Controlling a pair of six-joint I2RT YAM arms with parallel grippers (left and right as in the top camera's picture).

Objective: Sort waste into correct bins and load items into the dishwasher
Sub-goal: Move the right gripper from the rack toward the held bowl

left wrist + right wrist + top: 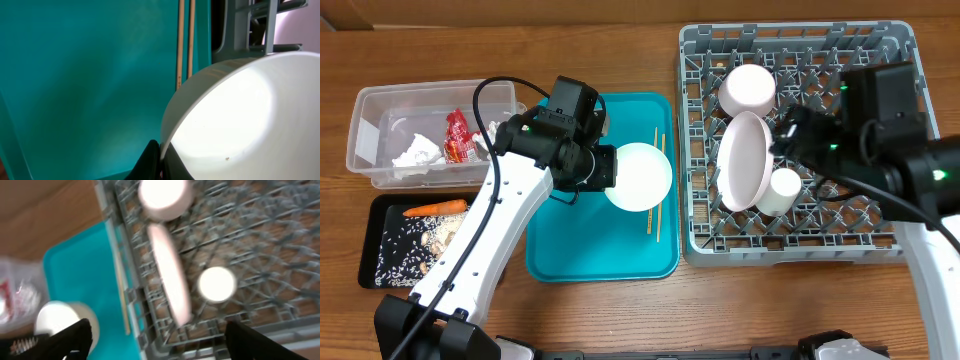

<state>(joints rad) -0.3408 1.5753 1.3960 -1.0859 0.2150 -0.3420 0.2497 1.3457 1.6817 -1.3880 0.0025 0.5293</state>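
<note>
Left gripper [161,159]: pinches white bowl [642,177] by its rim over teal tray [560,250], likely for racking | Right gripper [160,332]: fingers spread, empty, above dish rack [880,245] at right | Chopsticks [656,225]: on tray

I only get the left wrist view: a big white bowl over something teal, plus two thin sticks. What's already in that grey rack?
Observer: Overhead, the dish rack holds another white bowl, a plate on edge and a small cup.
Operator: Where's the rubbish?
Observer: Tissues and a red wrapper lie in the clear tub.
Operator: And the other arm?
Observer: The right end effector hangs open over the rack, holding nothing.
</note>
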